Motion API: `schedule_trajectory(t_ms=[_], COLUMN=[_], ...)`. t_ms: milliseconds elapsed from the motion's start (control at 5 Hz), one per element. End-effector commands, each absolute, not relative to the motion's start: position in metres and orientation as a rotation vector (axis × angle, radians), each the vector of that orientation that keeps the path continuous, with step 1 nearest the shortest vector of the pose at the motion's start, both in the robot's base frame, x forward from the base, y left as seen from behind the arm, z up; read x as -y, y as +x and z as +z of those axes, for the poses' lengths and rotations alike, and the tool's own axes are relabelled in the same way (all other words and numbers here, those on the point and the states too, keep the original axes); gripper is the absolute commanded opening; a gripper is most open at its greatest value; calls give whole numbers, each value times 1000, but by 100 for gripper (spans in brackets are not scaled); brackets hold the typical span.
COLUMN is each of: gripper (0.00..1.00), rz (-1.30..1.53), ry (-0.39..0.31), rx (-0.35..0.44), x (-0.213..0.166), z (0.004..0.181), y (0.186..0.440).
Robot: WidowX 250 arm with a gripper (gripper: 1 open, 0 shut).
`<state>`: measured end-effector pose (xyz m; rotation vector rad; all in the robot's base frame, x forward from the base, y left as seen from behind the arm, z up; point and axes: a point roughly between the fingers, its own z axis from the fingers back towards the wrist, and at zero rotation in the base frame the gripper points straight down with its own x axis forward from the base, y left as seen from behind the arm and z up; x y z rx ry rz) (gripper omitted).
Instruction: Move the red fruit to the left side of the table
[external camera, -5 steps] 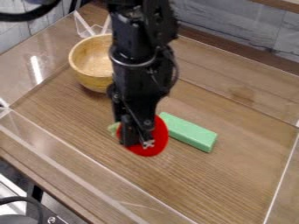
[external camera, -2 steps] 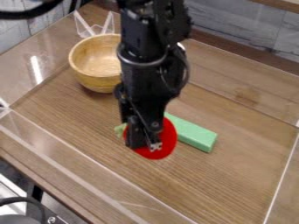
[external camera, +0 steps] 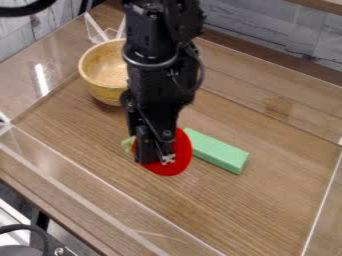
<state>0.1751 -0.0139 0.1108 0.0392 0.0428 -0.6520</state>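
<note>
The red fruit (external camera: 183, 159) is glossy and rounded, with a bit of green leaf showing at its left. It is near the middle of the table (external camera: 80, 140), low over the wood. My gripper (external camera: 159, 155) points straight down and is shut on the red fruit. Its black fingers cover much of the fruit's front. I cannot tell whether the fruit touches the tabletop.
A flat green block (external camera: 219, 151) lies just right of the fruit, close to it. A wooden bowl (external camera: 99, 73) stands at the back left. Low clear acrylic walls (external camera: 54, 190) edge the table. Bare wood stretches to the left and front of the gripper.
The gripper stays shut on the red fruit. Arm and fruit swayed a little right, then came back, and are almost where they were.
</note>
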Motion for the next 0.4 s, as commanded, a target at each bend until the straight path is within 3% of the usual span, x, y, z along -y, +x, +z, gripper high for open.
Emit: schedule_trajectory(t_ms=[0,200], gripper=[0,0], rz=[-664,-588], ry=[34,20], rx=[-14,-15], x=[9,3], z=[114,112], y=[181,181])
